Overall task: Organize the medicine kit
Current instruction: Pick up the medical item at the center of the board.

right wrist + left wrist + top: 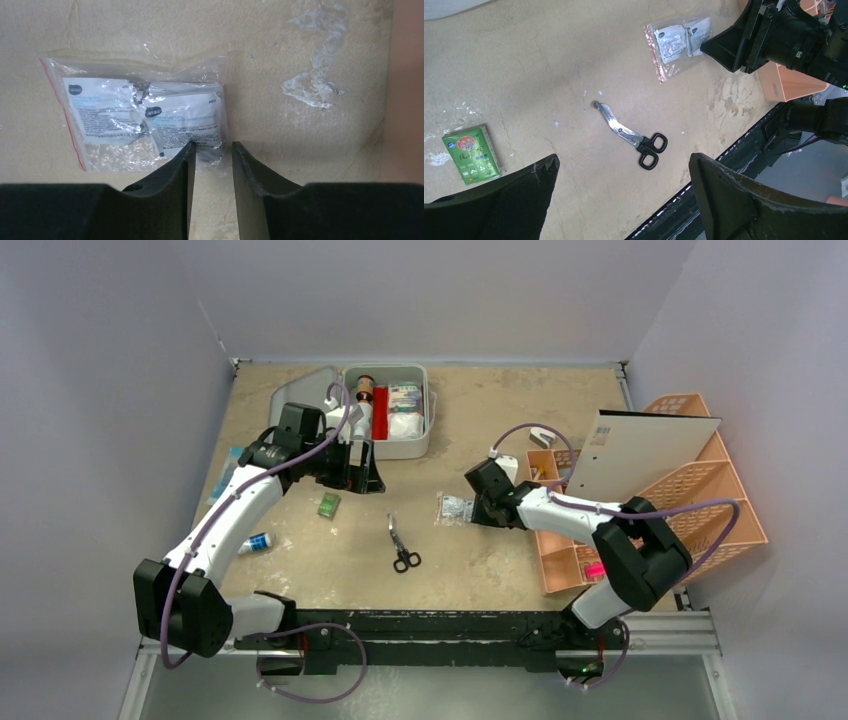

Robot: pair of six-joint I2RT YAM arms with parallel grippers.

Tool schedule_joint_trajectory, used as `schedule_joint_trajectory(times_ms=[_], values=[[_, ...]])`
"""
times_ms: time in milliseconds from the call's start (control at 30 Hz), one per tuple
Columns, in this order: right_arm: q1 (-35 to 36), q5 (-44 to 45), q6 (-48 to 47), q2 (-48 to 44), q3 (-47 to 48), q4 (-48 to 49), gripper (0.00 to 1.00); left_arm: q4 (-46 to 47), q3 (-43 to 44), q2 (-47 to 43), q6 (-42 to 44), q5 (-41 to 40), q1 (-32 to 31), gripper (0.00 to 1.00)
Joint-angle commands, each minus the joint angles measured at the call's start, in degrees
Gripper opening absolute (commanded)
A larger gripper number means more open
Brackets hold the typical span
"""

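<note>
Sitting at the far side of the table (480, 580), left of centre, the medicine kit (421, 432) is open, its lid (300, 390) laid flat to its left. Inside it are a brown bottle (365, 388), a red item (380, 427) and white packs. The left gripper (624, 161) hangs just near of the kit's near edge, its jaws spread wide and holding nothing. Black-handled scissors (634, 137) lie on the table below it, with a green box (471, 154) to their left.

The right gripper (212, 147) is low at a clear bag (145, 120) with 2 white packets inside, right of the scissors. Its jaws stand narrowly apart, with the bag's near edge in the gap. An orange lattice organizer (700, 500) stands at the right, with a white board (640, 450) leaning in it. A small blue and white tube (255, 542) lies near the left edge.
</note>
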Motion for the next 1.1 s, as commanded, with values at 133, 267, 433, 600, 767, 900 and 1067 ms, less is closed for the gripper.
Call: schedule_joint_trajectory(times_ms=[133, 267, 433, 600, 767, 900, 1067], values=[[-0.4, 0.7, 0.6, 3.0, -1.6, 4.5, 0.34, 1.3, -1.3, -1.4, 2.0, 1.6, 0.3, 0.98], [-0.4, -0.2, -2.0, 2.3, -2.2, 7.1, 0.17, 1.7, -1.4, -1.5, 2.3, 1.4, 0.3, 0.95], [-0.4, -2.4, -7.3, -0.4, -2.0, 7.8, 0.00, 3.1, -1.1, -0.7, 2.7, 3.9, 0.3, 0.90], [-0.4, -7.5, -14.5, -5.7, -1.8, 7.6, 0.00, 2.5, 0.0, -0.1, 0.3, 1.8, 0.3, 0.84], [-0.4, -15.9, -24.3, -11.3, 0.4, 5.9, 0.00, 2.6, 1.2, -0.9, -0.4, 2.0, 0.4, 0.81], [-0.3, -25.5, -29.9, -16.6, 1.2, 6.0, 0.00, 2.0, 4.4, -1.4, 0.4, 2.1, 0.3, 0.81], [-0.3, -35.8, -34.4, -22.0, 3.4, 4.0, 0.00, 4.8, 7.3, -0.8, 1.9, 10.2, 0.2, 0.81]])
